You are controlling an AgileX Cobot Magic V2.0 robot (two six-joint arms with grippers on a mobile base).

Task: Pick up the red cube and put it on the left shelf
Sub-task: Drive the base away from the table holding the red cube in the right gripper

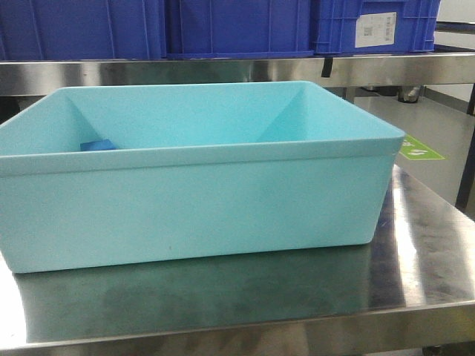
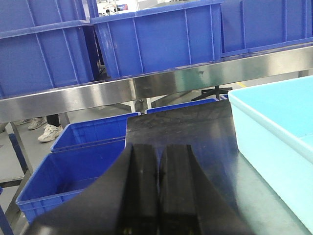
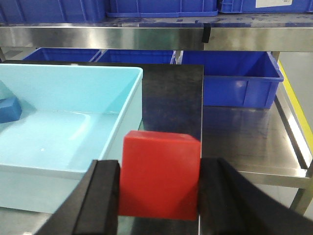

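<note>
While right gripper [image 3: 160, 196] clamps red cube [image 3: 160, 166] near turquoise bin [image 3: 130, 110], left gripper [image 2: 157, 169] sits level, jaws together.

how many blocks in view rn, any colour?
2. The red cube is gripped in the right claw. A blue block lies inside the cyan bin, toward its left side. Others could be hidden behind the bin's near wall.

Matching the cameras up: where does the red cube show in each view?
Front-facing: not in it.
Left wrist: not in it.
Right wrist: bottom centre, red cube held between the fingers of the right gripper.
Shared landmark: the turquoise bin, in all three views.
</note>
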